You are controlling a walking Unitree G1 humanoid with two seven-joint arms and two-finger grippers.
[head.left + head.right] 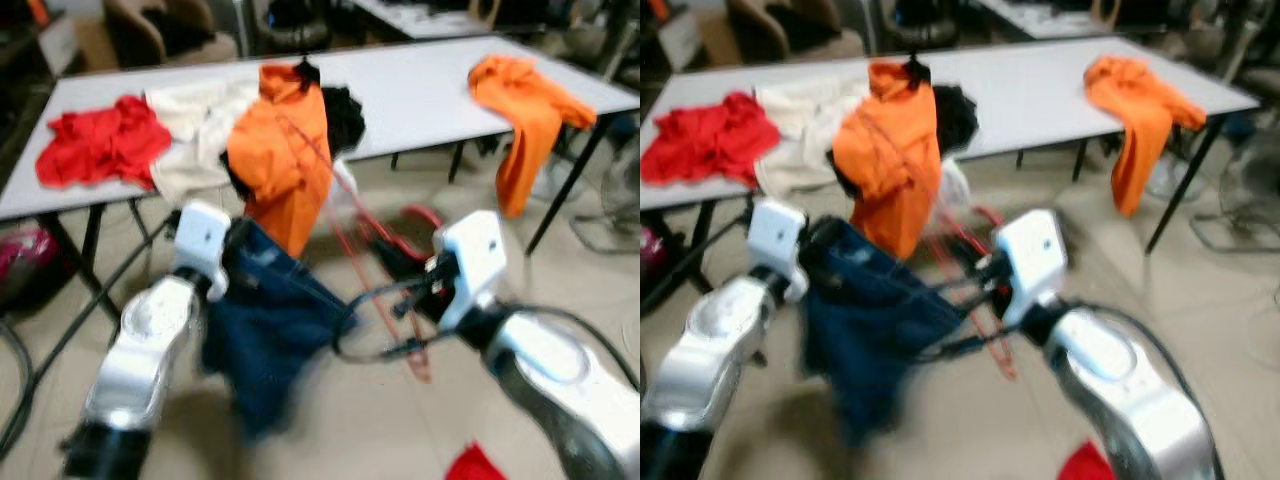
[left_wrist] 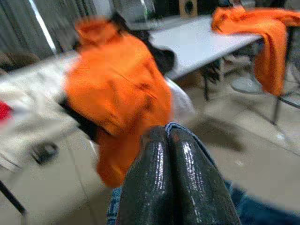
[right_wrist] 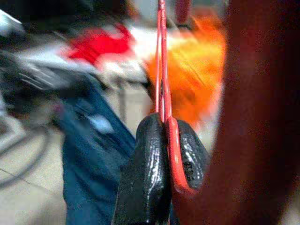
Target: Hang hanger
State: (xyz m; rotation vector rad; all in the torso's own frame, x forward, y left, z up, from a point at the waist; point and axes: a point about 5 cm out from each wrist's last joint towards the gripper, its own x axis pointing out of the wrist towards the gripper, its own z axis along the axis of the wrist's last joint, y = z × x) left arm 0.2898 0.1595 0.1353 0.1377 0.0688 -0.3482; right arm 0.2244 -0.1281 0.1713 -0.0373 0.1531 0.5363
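A thin red hanger (image 1: 362, 260) slants between my two arms, below the table's front edge. My right gripper (image 1: 400, 262) is shut on it, and the right wrist view shows the red wire (image 3: 165, 101) pinched between the two black fingers (image 3: 145, 168). A dark blue denim garment (image 1: 265, 325) hangs from my left gripper (image 1: 240, 235), whose fingers (image 2: 176, 183) are pressed together on the blue cloth (image 2: 178, 127). All views are blurred.
A long white table (image 1: 420, 90) stands ahead with a red garment (image 1: 100, 140), a cream one (image 1: 200, 125), an orange shirt (image 1: 285, 150) hanging over its front edge and another orange shirt (image 1: 525, 110) at the right. Something red (image 1: 475, 465) lies on the tiled floor.
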